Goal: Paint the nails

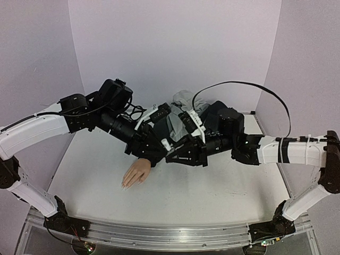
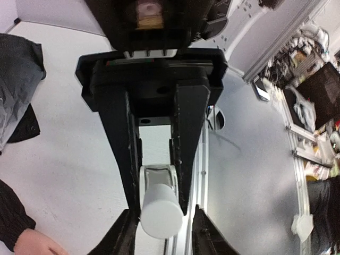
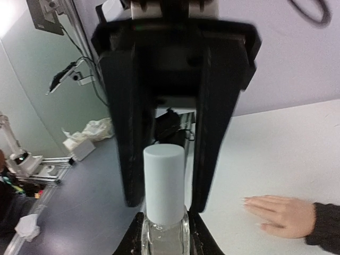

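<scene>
From the overhead camera I see my left arm (image 1: 37, 130) and right arm (image 1: 297, 151) reaching in to meet above the middle of the white table top (image 1: 223, 196). Just below and left of that meeting point lies the flesh-coloured mannequin hand with a dark sleeve (image 1: 137, 174), palm down, fingers pointing toward the arm bases. Its nails (image 1: 125, 185) are too small here for me to judge any colour.

On the left wrist camera, the right gripper (image 2: 158, 204) is clamped narrow on the small clear glass bottle (image 2: 156, 178). The bottle's pale cylindrical cap (image 2: 161, 215) sits between the left gripper's fingertips at the bottom edge. A bit of the mannequin hand shows in the lower left corner.

On the right wrist camera, the left gripper (image 3: 166, 207) straddles the cap with its jaws narrow. A sliver of gap shows on one side, so I cannot tell whether it is pinching yet. The cap is on the bottle. The mannequin hand rests on the table to the right, apart from the bottle, and its nails look pale and bare.

My read is that nothing is painted so far and we are at the bottle-opening step. The cap must come off, then the brush goes to each nail.
</scene>
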Available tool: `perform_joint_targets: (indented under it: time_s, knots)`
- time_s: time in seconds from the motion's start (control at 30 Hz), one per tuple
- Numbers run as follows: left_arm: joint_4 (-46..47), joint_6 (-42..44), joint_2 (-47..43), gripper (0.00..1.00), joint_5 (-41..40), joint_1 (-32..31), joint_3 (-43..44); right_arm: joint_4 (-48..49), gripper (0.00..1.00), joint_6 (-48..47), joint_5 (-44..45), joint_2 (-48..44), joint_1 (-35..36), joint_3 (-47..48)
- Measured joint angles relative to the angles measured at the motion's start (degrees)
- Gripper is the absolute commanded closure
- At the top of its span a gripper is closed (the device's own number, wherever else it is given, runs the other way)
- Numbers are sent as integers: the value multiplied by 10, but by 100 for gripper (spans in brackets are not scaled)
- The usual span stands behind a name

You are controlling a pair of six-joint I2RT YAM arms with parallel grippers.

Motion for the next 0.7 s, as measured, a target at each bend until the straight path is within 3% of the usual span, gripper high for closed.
perform_joint_targets:
  time_s: [0.13,0.27,0.37,0.57,0.7]
  knots:
    - [12,-29,-31,33,-52,-2,-30,-8,100,-50,94,-41,-4,4]
    - [15,-69,-80,25,-114,0,-75,5,100,-101,190,-80,-5,4]
    - [30,-103,-111,6,-152,2,-93,11,100,-124,250,-83,-5,4]
    - [132,-229,-150,5,-251,2,-107,24,100,-149,400,-60,12,5]
    - [194,-301,-141,11,-325,2,-107,37,100,-155,500,-27,42,9]
